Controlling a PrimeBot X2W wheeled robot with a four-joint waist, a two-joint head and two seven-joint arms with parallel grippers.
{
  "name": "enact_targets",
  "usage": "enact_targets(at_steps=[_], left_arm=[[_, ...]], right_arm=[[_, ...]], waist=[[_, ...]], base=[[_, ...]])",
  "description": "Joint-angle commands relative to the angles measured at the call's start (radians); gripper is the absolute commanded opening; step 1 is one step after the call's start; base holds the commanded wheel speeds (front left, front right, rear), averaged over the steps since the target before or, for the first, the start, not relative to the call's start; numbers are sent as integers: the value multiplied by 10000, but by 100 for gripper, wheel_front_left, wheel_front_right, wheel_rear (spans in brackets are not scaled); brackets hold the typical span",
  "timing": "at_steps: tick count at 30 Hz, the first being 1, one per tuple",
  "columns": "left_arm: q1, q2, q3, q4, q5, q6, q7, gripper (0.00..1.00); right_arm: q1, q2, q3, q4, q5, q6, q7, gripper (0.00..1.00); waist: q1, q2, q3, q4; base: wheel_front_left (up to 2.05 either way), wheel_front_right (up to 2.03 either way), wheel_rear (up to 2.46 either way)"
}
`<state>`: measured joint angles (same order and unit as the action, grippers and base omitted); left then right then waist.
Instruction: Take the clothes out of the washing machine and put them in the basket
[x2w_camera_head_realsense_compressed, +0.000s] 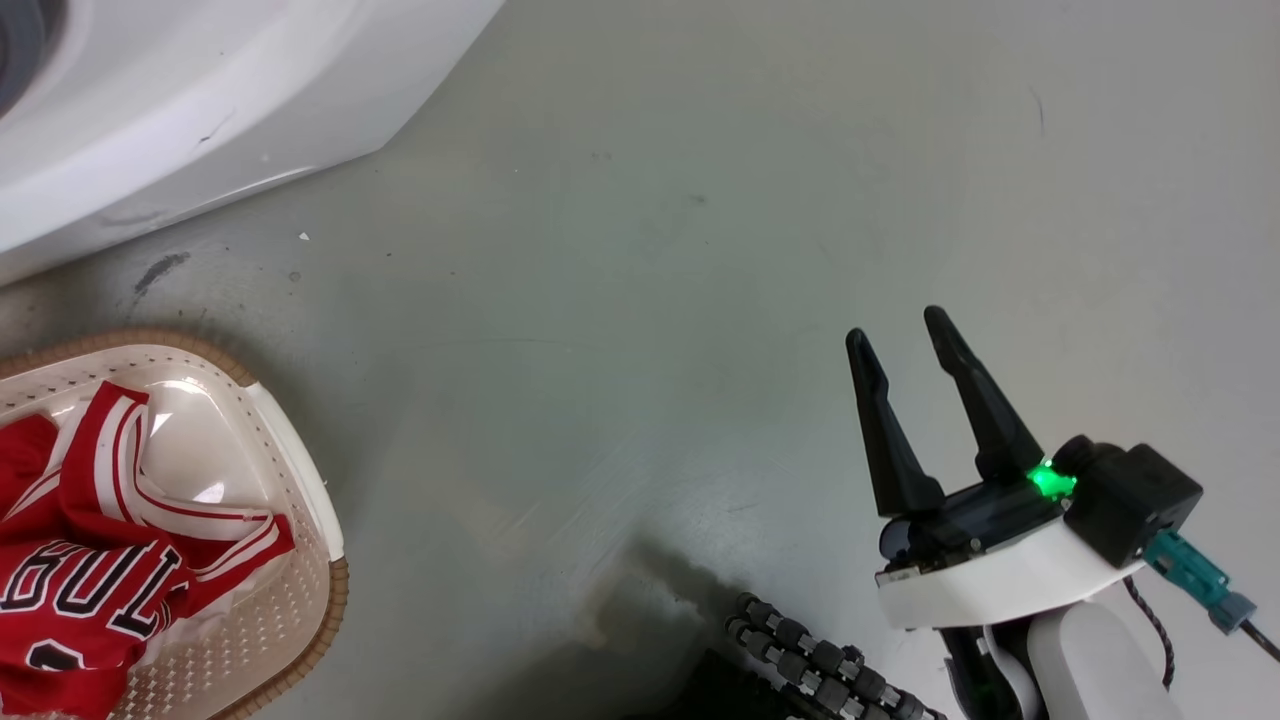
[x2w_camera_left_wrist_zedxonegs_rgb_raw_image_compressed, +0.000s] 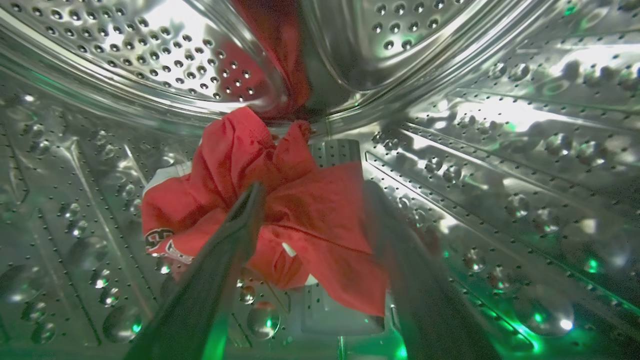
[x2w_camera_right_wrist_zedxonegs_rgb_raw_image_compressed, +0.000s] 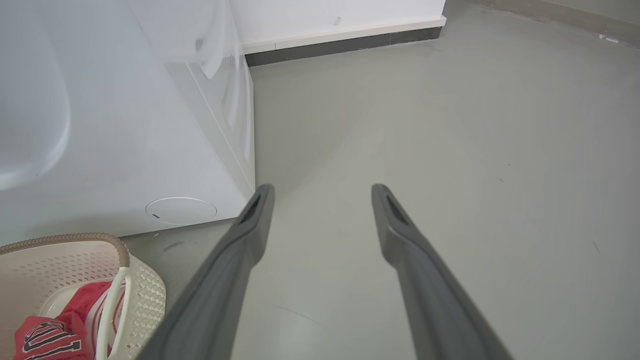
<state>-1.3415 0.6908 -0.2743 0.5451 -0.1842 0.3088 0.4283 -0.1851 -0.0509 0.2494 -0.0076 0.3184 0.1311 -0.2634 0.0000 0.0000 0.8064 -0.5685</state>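
Observation:
In the left wrist view my left gripper (x2w_camera_left_wrist_zedxonegs_rgb_raw_image_compressed: 312, 187) is inside the washing machine's perforated steel drum (x2w_camera_left_wrist_zedxonegs_rgb_raw_image_compressed: 500, 150), open, its two fingers spread on either side of a crumpled red garment (x2w_camera_left_wrist_zedxonegs_rgb_raw_image_compressed: 300, 210) lying on the drum floor. A red jersey (x2w_camera_head_realsense_compressed: 80, 570) with white-and-black trim and lettering lies in the cream basket (x2w_camera_head_realsense_compressed: 300, 470) at the head view's lower left; it shows too as the jersey (x2w_camera_right_wrist_zedxonegs_rgb_raw_image_compressed: 50, 340) in the basket (x2w_camera_right_wrist_zedxonegs_rgb_raw_image_compressed: 145, 295). My right gripper (x2w_camera_head_realsense_compressed: 905, 335) hangs open over bare floor, holding nothing; its fingers (x2w_camera_right_wrist_zedxonegs_rgb_raw_image_compressed: 255, 215) point past the washing machine (x2w_camera_right_wrist_zedxonegs_rgb_raw_image_compressed: 125, 140).
The washer's white body (x2w_camera_head_realsense_compressed: 200, 110) fills the head view's upper left. Grey floor (x2w_camera_head_realsense_compressed: 650, 250) stretches to the right. A wall with a dark skirting board (x2w_camera_right_wrist_zedxonegs_rgb_raw_image_compressed: 345, 42) stands behind the machine. A ribbed black wheel is part of my base.

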Motion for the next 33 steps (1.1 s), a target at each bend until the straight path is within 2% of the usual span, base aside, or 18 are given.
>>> enact_targets(at_steps=[1, 7, 14, 25, 26, 28, 33], left_arm=[[-219, -18, -96, 186, 133, -46, 58, 100], [-909, -59, -621, 1221, 480, -323, 534, 100], [-1349, 42, -633, 2123, 216, -752, 947, 100], [-1729, -145, -743, 2732, -102, -1219, 966, 100], [-1753, -161, -776, 2805, -103, -1254, 995, 85], [-1824, -161, -776, 2881, -117, -1236, 829, 0], [-1922, -78, -840, 3011, -50, -1144, 217, 0]], right_arm=[[141, 9, 39, -70, -22, -7, -14, 100], [509, -31, 159, -235, -60, -7, -14, 100], [733, -19, 461, -574, -237, -7, -14, 100], [848, 4, 835, -892, -334, -7, -14, 100], [850, 3, 857, -916, -338, -7, -14, 100], [863, 8, 910, -962, -347, -7, -14, 100], [818, 12, 906, -984, -256, -7, -14, 100]], waist=[[0, 0, 25, 12], [0, 0, 126, 52], [0, 0, 272, 128], [0, 0, 432, 177], [0, 0, 440, 179], [0, 0, 456, 186], [0, 0, 456, 176]], base=[[0, 0, 0], [4, 4, 4], [10, 10, 10], [6, 6, 6], [6, 6, 6], [6, 6, 6], [1, 1, 1]])
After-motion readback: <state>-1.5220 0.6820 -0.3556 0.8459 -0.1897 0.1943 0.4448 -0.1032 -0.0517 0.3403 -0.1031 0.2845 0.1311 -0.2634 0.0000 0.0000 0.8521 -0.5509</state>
